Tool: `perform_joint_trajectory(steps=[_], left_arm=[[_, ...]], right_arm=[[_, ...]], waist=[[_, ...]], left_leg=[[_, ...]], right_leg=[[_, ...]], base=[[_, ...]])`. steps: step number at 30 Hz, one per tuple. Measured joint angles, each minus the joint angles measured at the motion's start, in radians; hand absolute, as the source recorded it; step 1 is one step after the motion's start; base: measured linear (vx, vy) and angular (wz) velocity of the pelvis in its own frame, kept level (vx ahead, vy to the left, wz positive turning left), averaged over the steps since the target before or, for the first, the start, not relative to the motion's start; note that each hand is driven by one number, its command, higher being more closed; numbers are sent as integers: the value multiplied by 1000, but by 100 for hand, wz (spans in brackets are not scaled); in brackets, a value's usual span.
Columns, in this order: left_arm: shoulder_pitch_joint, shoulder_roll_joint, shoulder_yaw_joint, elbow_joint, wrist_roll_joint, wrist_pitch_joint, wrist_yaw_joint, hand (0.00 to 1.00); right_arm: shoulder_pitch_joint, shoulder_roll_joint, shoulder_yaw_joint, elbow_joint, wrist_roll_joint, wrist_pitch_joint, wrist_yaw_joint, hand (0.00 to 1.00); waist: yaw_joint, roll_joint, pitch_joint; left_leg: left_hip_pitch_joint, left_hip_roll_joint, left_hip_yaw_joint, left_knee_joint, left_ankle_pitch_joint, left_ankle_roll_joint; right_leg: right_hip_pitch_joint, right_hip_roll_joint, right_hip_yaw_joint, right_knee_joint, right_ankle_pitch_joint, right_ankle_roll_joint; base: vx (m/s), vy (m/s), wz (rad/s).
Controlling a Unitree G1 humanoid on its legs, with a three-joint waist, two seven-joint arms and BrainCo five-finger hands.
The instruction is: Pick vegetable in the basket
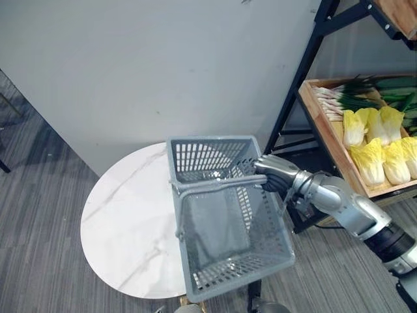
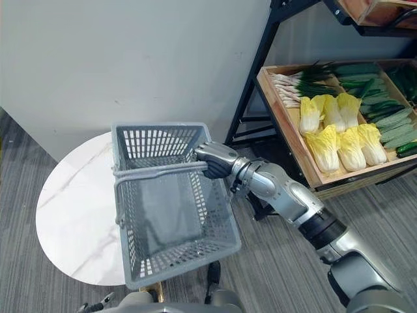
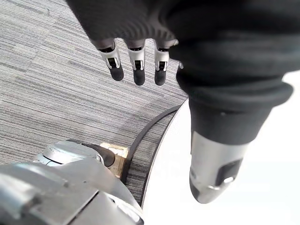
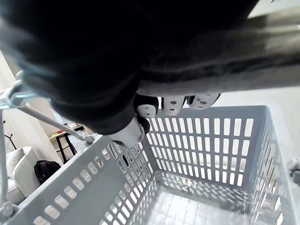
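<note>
Left wrist cam: very close, looking along the left fingers (image 3: 136, 70) down at the floor (image 3: 51, 89); worktop (image 3: 164, 183) edge beside them.
Right wrist cam: very close, past the right fingers (image 4: 171, 104) into the basket (image 4: 211, 136).
Head pair: high, facing down; both share worktop, basket, and shelf (image 1: 329, 140) beyond the right fingers.

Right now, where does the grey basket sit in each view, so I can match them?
Left eye view: grey basket in the centre, over the round white table, right hand curled on its handle.
Right eye view: left of centre.
Right wrist view: its slotted walls past the hand.
Left wrist view: the table's edge past the open left hand.
Shared landmark: the white table.
</note>
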Motion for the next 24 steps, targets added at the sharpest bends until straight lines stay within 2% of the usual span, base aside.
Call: perform_joint_trajectory(steps=[3, 6, 10, 11, 12, 13, 14, 15, 16, 17, 18, 19, 20, 21, 22, 23, 24], left_arm=[[4, -9, -4, 0, 6, 0, -1, 0], [2, -6, -32, 0, 7, 1, 1, 0], [-12, 16, -83, 0, 46, 15, 4, 0], [-23, 22, -85, 1, 56, 16, 4, 0], [-34, 15, -81, 21, 63, 15, 4, 0], [-40, 7, -83, 27, 60, 15, 4, 0], [-39, 9, -89, 24, 45, 15, 5, 0], [-32, 14, -95, 16, 33, 14, 6, 0], [-26, 17, -94, 18, 32, 15, 7, 0], [-29, 20, -93, 16, 22, 14, 7, 0], [-46, 30, -80, 9, 4, 15, 7, 0], [-48, 28, -57, 14, 1, 16, 6, 0], [-47, 25, -38, 25, 2, 12, 3, 0], [-36, 26, -36, 28, 3, 2, 8, 0], [-32, 27, -40, 30, 3, 2, 8, 0], [-29, 28, -46, 29, 3, 2, 8, 0], [-29, 29, -47, 27, 4, 2, 8, 0]], right_arm=[[81, 0, -92, 3, 0, -14, 0, 100], [149, 4, -154, 4, -7, -27, -7, 100], [220, 27, -201, 4, -50, -25, -36, 100], [231, 55, -216, 2, -61, -23, -40, 100], [226, 63, -219, -3, -72, -30, -48, 100], [225, 68, -219, -1, -81, -35, -53, 100], [231, 87, -219, 1, -94, -45, -54, 100], [232, 109, -218, 1, -107, -63, -56, 100], [232, 118, -219, 0, -116, -74, -60, 100], [231, 137, -218, 1, -140, -88, -62, 100], [226, 148, -217, 1, -153, -96, -62, 100], [224, 172, -204, 5, -169, -96, -60, 100], [222, 185, -192, 6, -170, -96, -56, 100], [223, 188, -173, -1, -166, -99, -55, 100], [222, 188, -174, 0, -163, -96, -54, 100], [218, 188, -175, 0, -156, -89, -52, 100], [208, 189, -173, 0, -156, -80, -46, 100]], waist=[[-7, 27, 14], [-27, 39, 20], [-36, 29, 23], [-37, 19, 25], [-27, 34, 33], [-27, 46, 40], [-37, 61, 48], [-42, 59, 46], [-39, 56, 46], [-32, 40, 44], [-30, 29, 49], [-12, 37, 48], [10, 29, 52], [-3, 16, 44], [-6, 16, 44], [-5, 4, 35], [1, -3, 31]], left_leg=[[-47, 45, 6, 156, -88, 3], [-50, 49, 9, 224, -124, 19], [-73, 37, 84, 301, -166, 58], [-76, 33, 134, 300, -161, 75], [-92, 52, 200, 284, -146, 94], [-92, 61, 228, 273, -138, 95], [-81, 78, 260, 255, -126, 98], [-78, 97, 310, 256, -124, 98], [-79, 108, 334, 265, -125, 99], [-88, 126, 385, 292, -131, 103], [-104, 129, 402, 329, -141, 97], [-129, 118, 343, 259, -126, 113], [-101, 127, 381, 211, -92, 116], [-60, 121, 457, 162, -54, 108], [-51, 120, 477, 156, -52, 107], [-49, 120, 511, 159, -51, 107], [-50, 125, 547, 164, -50, 106]], right_leg=[[-22, 19, 16, 91, -45, 2], [-48, 20, 36, 188, -73, 8], [-100, 1, 99, 231, -58, 25], [-124, -5, 110, 202, -32, -23], [-183, -29, 9, 289, -110, -142], [-222, -52, -69, 419, -141, -180], [-247, -94, -173, 627, -176, -220], [-238, -137, -247, 761, -248, -243], [-228, -158, -280, 802, -276, -257], [-220, -197, -335, 842, -300, -277], [-227, -178, -382, 803, -275, -259], [-188, -68, -326, 608, -247, -254], [-159, -54, -317, 591, -270, -253], [-107, -124, -369, 735, -362, -245], [-66, -146, -372, 735, -376, -200], [-10, -180, -370, 694, -377, -144], [34, -192, -365, 612, -377, -95]], base=[[-64, 56, -17], [-65, 74, -13], [-167, 164, -51], [-264, 106, -105], [-323, 133, -118], [-276, 105, -121], [-187, 129, -118], [-73, 79, -118], [-43, 30, -131], [-64, -4, -125], [-144, 6, -174], [-211, 20, -173], [-237, 20, -200], [-163, 13, -145], [-105, -16, -130], [-48, -38, -100], [-113, -129, -124]])
